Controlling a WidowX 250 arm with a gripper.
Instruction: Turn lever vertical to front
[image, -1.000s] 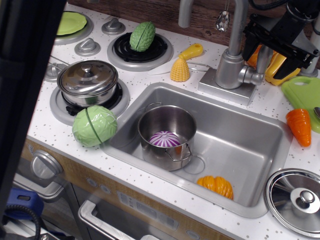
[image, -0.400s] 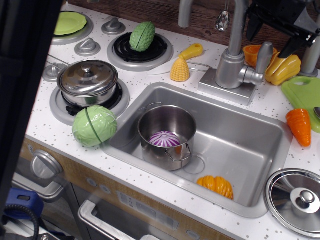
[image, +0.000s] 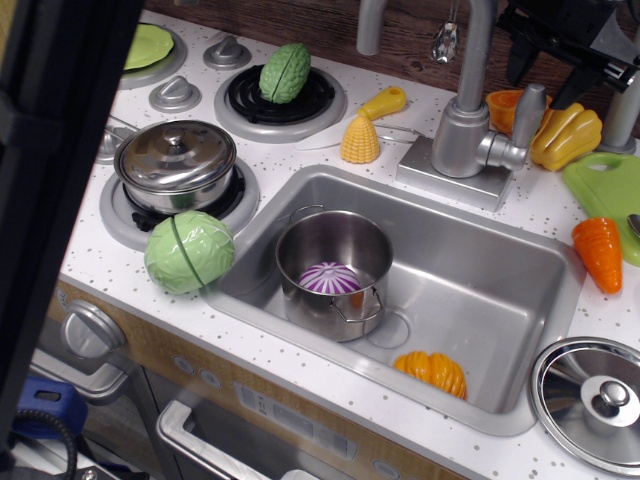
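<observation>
1. Gripper (image: 560, 62): black, at upper right edge of view, well above and behind the tap; raised clear of the lever compared with one second ago, when it sat low over the lever stub. Barely shifted since 0.4 s ago.
2. Jaws: two dark prongs visible pointing down, apart, nothing between them; released.
3. Lever (image: 527, 113): short silver-grey rod on a stub at the right side of the tap body (image: 462, 140); standing upright, slightly tilted. Uncovered now, formerly hidden under the gripper.
4. Bearing on task: lever seemingly still vertical, not yet brought to the front; judged that the withdrawal marks either a missed grasp or a repositioning, with the turn itself outstanding.
5. Yellow pepper (image: 566, 134): on worktop just right of the lever, now fully visible; an obstacle risk for any approach from that side.
6. Sink (image: 500, 290): holding a steel pot (image: 333, 260) with a purple-white item inside and an orange item (image: 432, 371) near the front wall. Unchanged.
7. Worktop (image: 300, 150): white speckled; carrying a lidded pot (image: 176, 164), green cabbage (image: 189, 251), corn (image: 360, 139), carrot (image: 600, 253), loose lid (image: 593, 399). Unchanged.
8. Brands, labels, writing: none legible; small marks on the oven front panel too blurred to read.
</observation>
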